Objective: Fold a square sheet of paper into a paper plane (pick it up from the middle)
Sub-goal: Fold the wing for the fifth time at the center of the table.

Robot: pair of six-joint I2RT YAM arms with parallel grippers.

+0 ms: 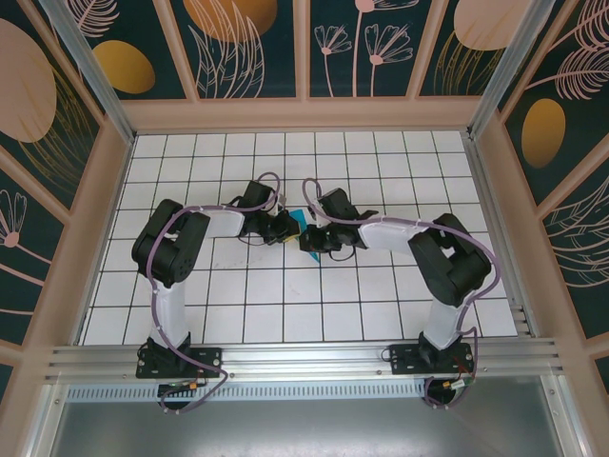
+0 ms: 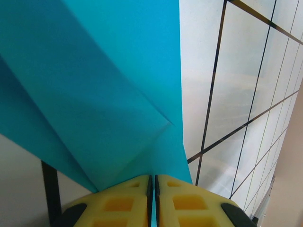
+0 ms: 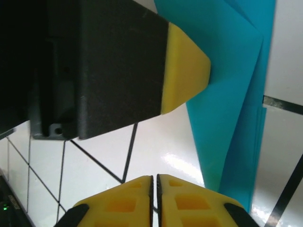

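Observation:
The teal-blue sheet of paper is folded into creased, overlapping layers and lies on the tiled floor. My left gripper is shut on its lower edge, and a sliver of teal shows between the yellow pads. In the right wrist view the paper runs down the right side, with a yellow fingertip of the left gripper pressed against it. My right gripper is slightly open with nothing in it, just left of the paper. From above, both grippers meet mid-table around the paper.
White tiled floor with black grid lines lies under both arms. Wooden-framed patterned walls enclose it at the back and sides. A metal rail carries the arm bases at the near edge.

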